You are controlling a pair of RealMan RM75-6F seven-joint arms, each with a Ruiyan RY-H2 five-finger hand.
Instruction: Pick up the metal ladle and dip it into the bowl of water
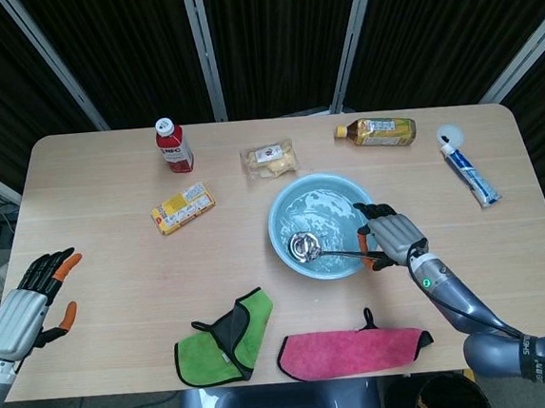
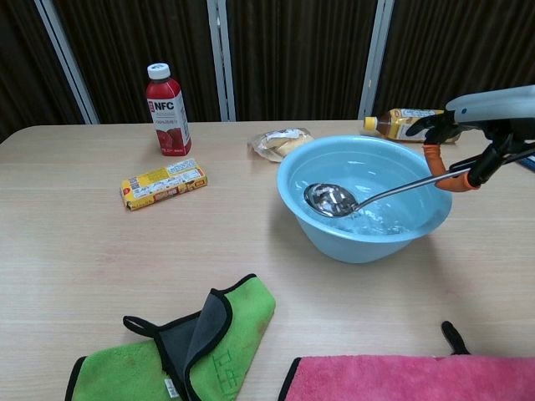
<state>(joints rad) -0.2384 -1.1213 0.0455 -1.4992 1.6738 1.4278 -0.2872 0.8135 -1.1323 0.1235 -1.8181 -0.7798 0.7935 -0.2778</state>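
Note:
My right hand [image 1: 391, 239] [image 2: 478, 134] grips the handle of the metal ladle [image 1: 326, 249] [image 2: 359, 195] beside the right rim of the light-blue bowl of water [image 1: 295, 207] [image 2: 292, 174]. The ladle's cup hangs above the rippling water over the bowl's left part, clear of the surface. My left hand [image 1: 28, 306] hovers at the table's near left edge, fingers spread, holding nothing; the chest view does not show it.
A red NFC bottle [image 1: 173, 144], a yellow snack box [image 1: 183, 208] and a wrapped snack [image 1: 269, 159] lie behind and left of the bowl. A tea bottle [image 1: 377, 131] and a toothpaste tube [image 1: 468, 172] lie at the back right. Green cloth [image 1: 227, 337] and pink cloth [image 1: 352, 350] lie near the front edge.

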